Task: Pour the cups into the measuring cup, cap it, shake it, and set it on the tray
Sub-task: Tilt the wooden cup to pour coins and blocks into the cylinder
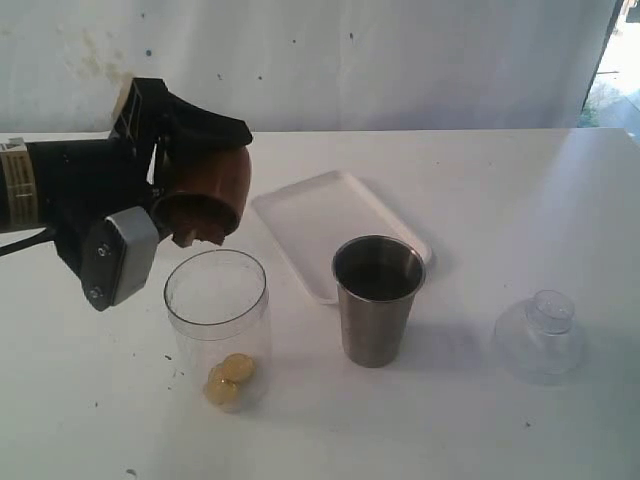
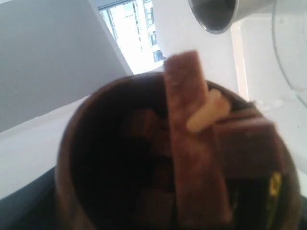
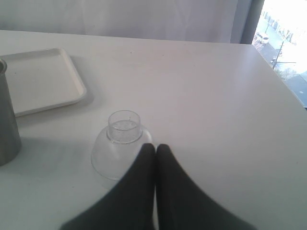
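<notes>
Wooden cup [image 1: 205, 195], gripped in the left jaws, tipped mouth-down just above the open measuring cup [image 1: 215, 320] — right jaws closed, empty.

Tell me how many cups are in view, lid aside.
3: wooden cup tipped in the left gripper, clear measuring cup below it, steel tumbler by the tray.

A white table [image 1: 520, 200] stands before a pale stained wall [image 1: 400, 60], daylight entering a window [image 1: 618, 95] at the right.
</notes>
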`<state>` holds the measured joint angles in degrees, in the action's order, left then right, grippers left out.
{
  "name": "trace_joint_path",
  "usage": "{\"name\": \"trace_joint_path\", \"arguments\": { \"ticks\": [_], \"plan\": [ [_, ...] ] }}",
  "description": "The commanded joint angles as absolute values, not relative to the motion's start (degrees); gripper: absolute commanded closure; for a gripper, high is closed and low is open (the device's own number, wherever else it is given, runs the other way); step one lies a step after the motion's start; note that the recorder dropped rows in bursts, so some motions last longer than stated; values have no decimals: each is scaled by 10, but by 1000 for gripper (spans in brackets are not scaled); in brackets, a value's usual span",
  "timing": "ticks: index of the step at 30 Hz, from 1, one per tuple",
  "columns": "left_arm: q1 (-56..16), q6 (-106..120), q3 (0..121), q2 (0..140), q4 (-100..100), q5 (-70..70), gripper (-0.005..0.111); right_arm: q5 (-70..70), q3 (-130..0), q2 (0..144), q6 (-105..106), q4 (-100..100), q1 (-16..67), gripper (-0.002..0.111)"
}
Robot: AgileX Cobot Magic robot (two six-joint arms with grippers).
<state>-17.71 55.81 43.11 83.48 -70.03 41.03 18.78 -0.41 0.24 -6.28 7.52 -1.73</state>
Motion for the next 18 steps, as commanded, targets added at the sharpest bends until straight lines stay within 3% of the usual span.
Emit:
{"name": "trace_joint_path", "arguments": {
  "ticks": [1,18],
  "plan": [
    [-180,550,435,834,-680,404,107,182,0,0,-63,74,-17,108],
    [-180,637,435,834,-681,412,107,182,0,0,-63,74,-17,108]
  ]
}}
